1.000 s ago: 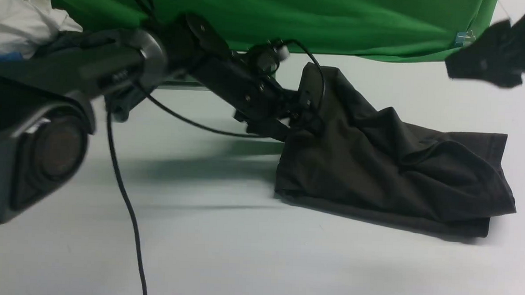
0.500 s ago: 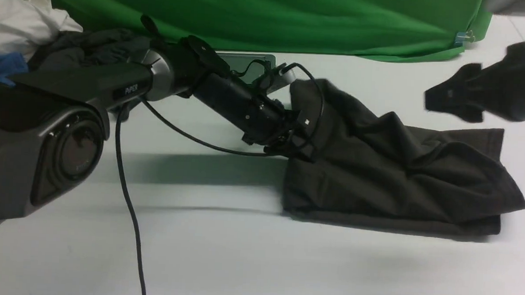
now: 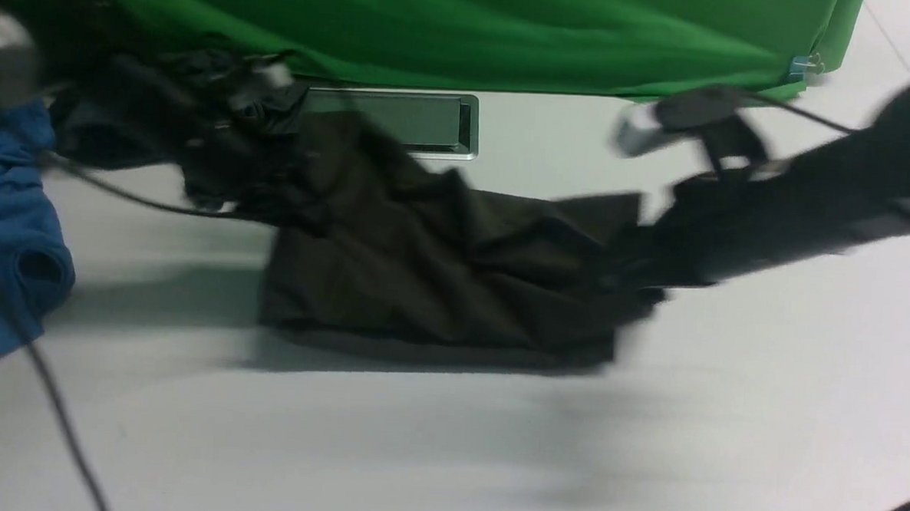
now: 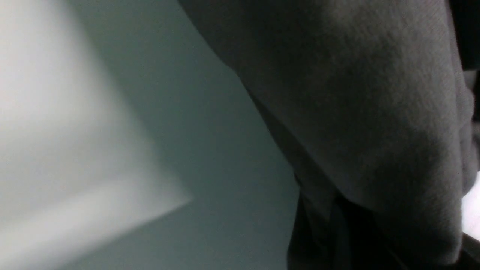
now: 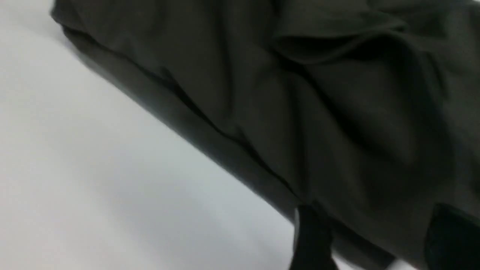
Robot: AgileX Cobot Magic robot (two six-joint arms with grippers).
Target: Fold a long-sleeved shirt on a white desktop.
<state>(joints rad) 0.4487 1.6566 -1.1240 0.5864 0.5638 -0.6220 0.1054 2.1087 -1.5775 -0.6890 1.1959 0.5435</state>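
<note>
We seem mid-fold: our left gripper (image 3: 274,182) pinches the long-sleeved shirt (image 3: 454,278) bunched mid-counter (image 3: 447,439), our right gripper (image 5: 378,240) spread over its hem, which should clamp next.

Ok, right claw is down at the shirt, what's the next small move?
Probably close the right claw: its fingers stand apart astride the long-sleeved shirt's edge, which lies on the white desktop, so that side looks not yet gripped.
</note>
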